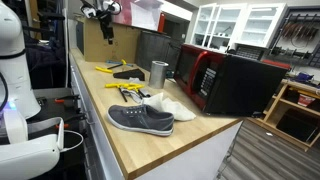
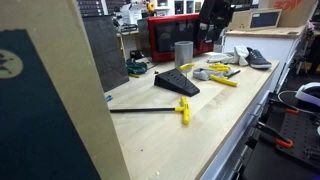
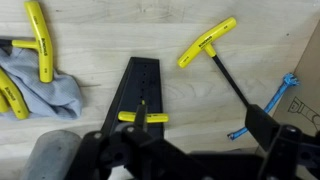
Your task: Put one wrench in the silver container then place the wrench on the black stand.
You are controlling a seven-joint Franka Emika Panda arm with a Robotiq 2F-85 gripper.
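Note:
In the wrist view the black stand (image 3: 140, 80) lies on the wooden counter, and a small yellow T-handle wrench (image 3: 143, 118) sits on its near end. My gripper (image 3: 198, 128) is open and empty, high above the counter, one finger over that wrench and the other to its right. A longer yellow-handled wrench with a black shaft (image 3: 208, 42) lies to the right of the stand. More yellow wrenches (image 3: 40, 40) lie at the left beside a grey cloth (image 3: 45, 92). The silver container (image 3: 50, 155) is at the lower left. The container (image 2: 183, 52) and stand (image 2: 175, 83) also show in an exterior view.
A grey sneaker (image 1: 140, 119) and a white cloth (image 1: 172, 107) lie near the counter's front. A red-fronted microwave (image 1: 225, 80) stands behind the silver container (image 1: 158, 72). A blue tool (image 3: 272, 102) lies at the right in the wrist view. A cardboard box (image 2: 60, 100) blocks part of an exterior view.

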